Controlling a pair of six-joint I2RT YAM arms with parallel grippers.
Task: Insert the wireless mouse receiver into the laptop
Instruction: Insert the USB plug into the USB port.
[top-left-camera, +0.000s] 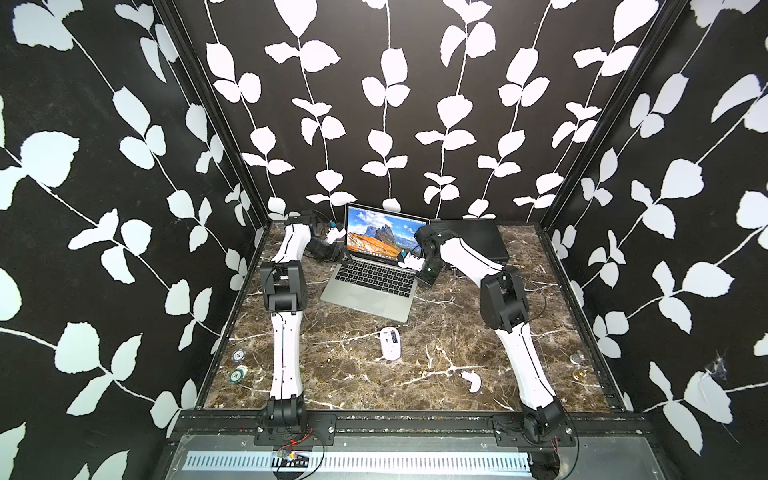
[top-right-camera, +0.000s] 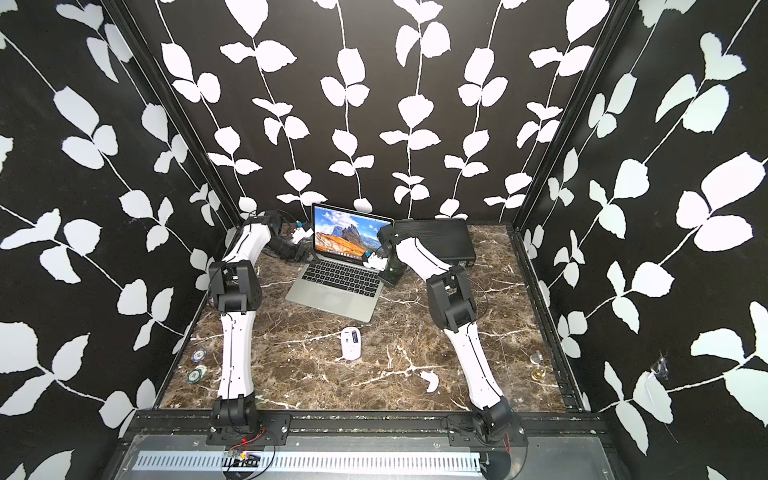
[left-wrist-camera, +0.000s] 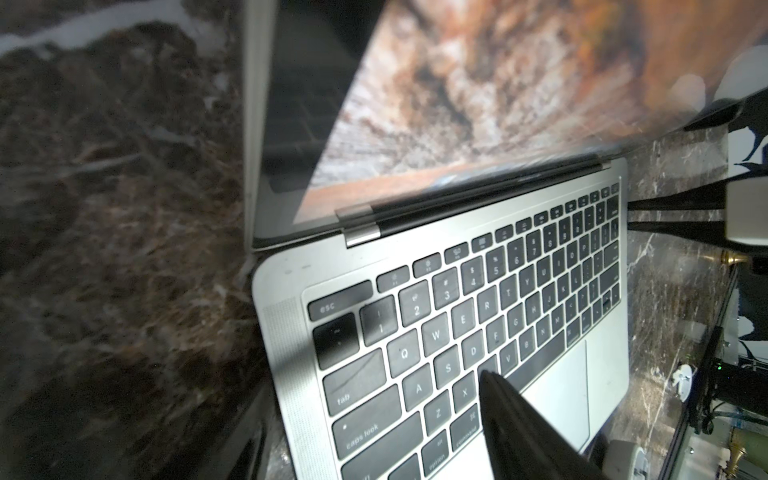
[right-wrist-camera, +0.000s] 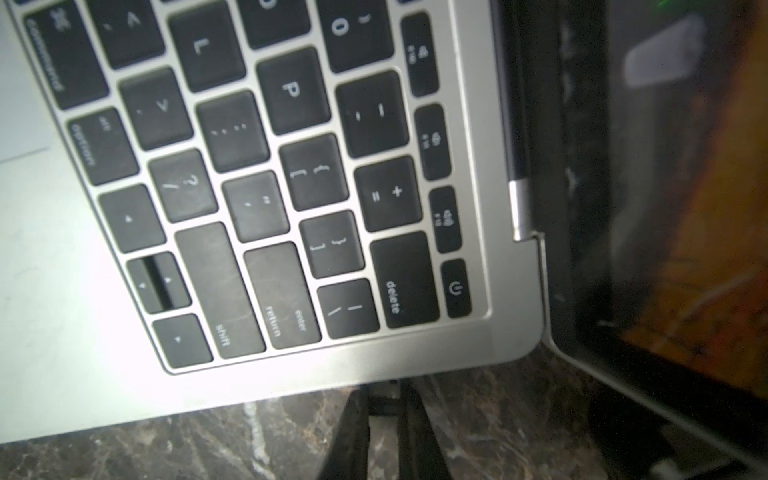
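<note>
Right now the receiver (right-wrist-camera: 385, 394) is pinched between the tips of your right claw (right-wrist-camera: 385, 401). Its metal plug is up against the side wall of the laptop (right-wrist-camera: 291, 374), near the back corner where the power key is. The wrist view does not show the port itself, so you cannot tell whether the plug is at the opening, partly in, or only against the casing. Treat this as the insertion step, probably near its end but not confirmed.

Hold the plug level with the laptop's base and square to its side. Push slowly, straight along the plug's own axis. Do not let the tips roll, because so small a part can twist in the grip. If it meets resistance, back off a touch and correct the height rather than force it.

Your left claw (top-left-camera: 334, 252) stands at the opposite side of the laptop near the hinge, jaws apart, clamped on nothing you can see. One finger (left-wrist-camera: 523, 419) shows over the keys. Use it as a brace, since a sideways push may slide the slim machine across the smooth worktop (top-left-camera: 374, 386).

The wireless mouse (top-left-camera: 390, 343) lies underside up in front of the laptop, well apart from both arms. A loose white cover piece (top-left-camera: 473, 380) lies nearer the front edge.
</note>
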